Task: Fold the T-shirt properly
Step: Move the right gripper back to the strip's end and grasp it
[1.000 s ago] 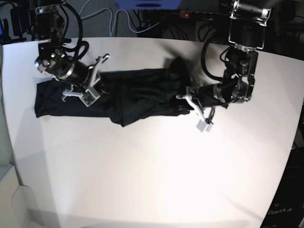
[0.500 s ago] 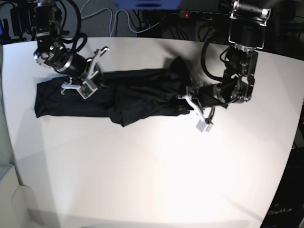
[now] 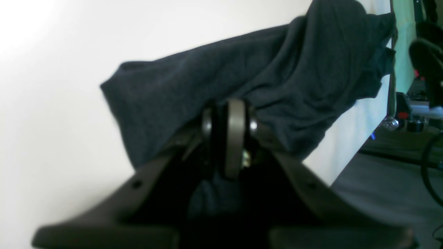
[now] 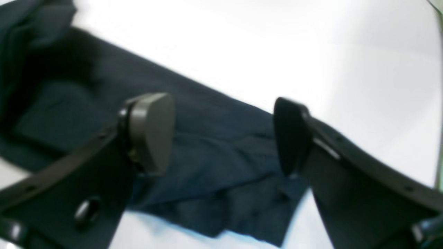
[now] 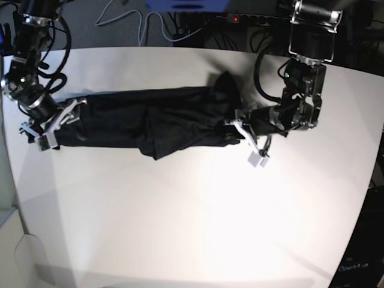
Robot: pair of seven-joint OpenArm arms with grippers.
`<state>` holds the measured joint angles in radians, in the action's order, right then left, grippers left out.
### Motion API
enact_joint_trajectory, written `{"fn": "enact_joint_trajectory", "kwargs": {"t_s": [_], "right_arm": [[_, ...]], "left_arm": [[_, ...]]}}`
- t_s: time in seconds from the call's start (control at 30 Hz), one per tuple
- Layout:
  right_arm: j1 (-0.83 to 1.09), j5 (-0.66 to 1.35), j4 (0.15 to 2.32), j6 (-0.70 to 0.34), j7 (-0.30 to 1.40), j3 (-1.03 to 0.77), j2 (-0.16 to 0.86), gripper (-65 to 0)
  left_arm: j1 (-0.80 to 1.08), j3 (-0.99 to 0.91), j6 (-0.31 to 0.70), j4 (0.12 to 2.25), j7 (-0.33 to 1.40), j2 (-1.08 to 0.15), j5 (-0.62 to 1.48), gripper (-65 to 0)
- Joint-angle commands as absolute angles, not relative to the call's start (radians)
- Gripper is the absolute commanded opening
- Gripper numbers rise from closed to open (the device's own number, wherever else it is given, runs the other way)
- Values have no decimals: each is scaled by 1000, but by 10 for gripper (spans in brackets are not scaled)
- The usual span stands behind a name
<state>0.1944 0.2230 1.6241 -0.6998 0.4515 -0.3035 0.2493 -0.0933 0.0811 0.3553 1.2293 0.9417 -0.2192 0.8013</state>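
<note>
My shirt [image 5: 159, 120] lies stretched in a long dark band across the far half of the tabletop [image 5: 198, 216], bunched and layered toward its middle, with a small peak of cloth standing up near my left arm. My left end effector [image 3: 226, 128] is clenched on a fold at that end; in the wrist view the pads are pressed together with cloth draped over and around them. My right end effector [image 4: 221, 135] hangs released over the opposite end, its two fingers [image 4: 152, 131] spread wide with nothing between them, and the cloth lying flat below. This fabric looks thin, light and limp, so I judge it will sag and slide rather than hold any crease by itself, and a pinch through one layer could drag the layers apart. The sound places to grip, I think, are the corners of the flat end under my right arm, where the edge shows clean against the white surface, taking all the layers at once. The main risk I see is the wrinkled middle bunching further if the two ends are pulled unevenly.
</note>
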Motion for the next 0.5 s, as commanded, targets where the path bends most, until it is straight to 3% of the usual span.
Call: {"fn": "enact_joint_trajectory", "kwargs": {"t_s": [0.0, 0.47], "right_arm": [[186, 234, 1618, -698, 429, -326, 255, -177], [91, 234, 1426, -698, 427, -464, 225, -176]], "left_arm": [[-91, 81, 323, 1227, 975, -234, 727, -592], [-91, 81, 323, 1227, 975, -234, 727, -592]]}}
